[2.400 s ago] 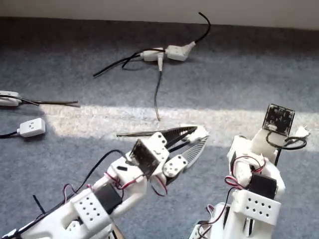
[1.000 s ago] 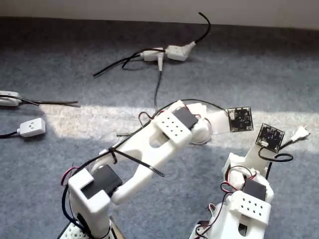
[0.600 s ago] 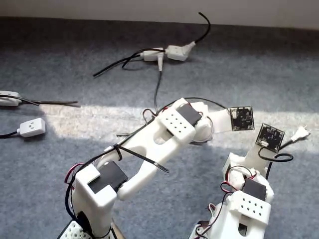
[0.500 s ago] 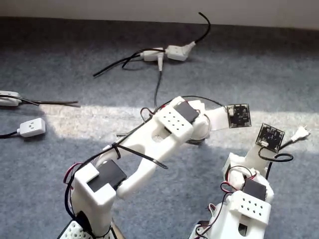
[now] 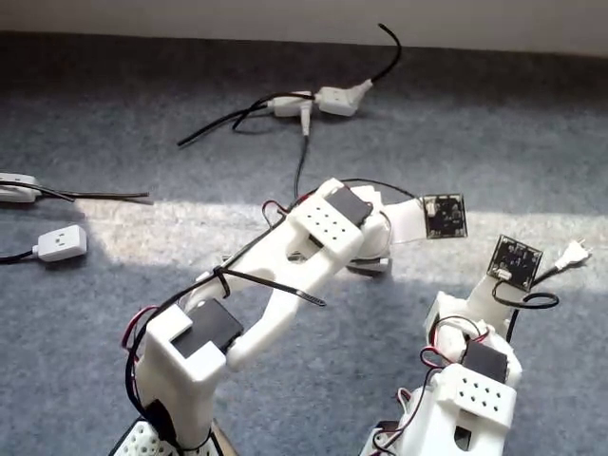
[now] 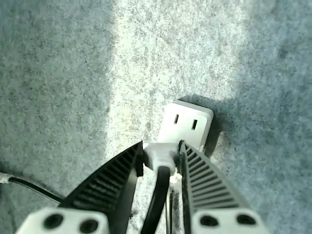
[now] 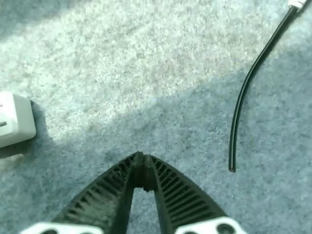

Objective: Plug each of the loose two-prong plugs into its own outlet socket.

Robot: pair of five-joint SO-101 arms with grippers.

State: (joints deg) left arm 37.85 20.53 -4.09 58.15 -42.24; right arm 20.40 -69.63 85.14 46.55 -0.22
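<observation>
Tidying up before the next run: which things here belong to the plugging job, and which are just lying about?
Job: held plug in left end effector; socket facing it; loose plug on the right; free socket at left.
Lying about: far cluster, seemingly already joined; cords at left edge.

Robot arms: 2 – left arm (image 5: 285,271), right arm (image 5: 475,389).
Grippers: 2 – left gripper (image 6: 160,146), right gripper (image 7: 143,158).
Wrist camera boards: 2 – left board (image 5: 445,217), right board (image 5: 516,258).
White outlet sockets: at least 4 – near socket (image 6: 187,124), left socket (image 5: 59,242), two far sockets (image 5: 337,98).
Loose plugs: 2 – gripped plug (image 6: 158,156), floor plug (image 5: 573,252).
Plugs seated in the far sockets: count unclear.
Unidentified: 1 white piece (image 5: 14,187) at the carpet's left edge.
</observation>
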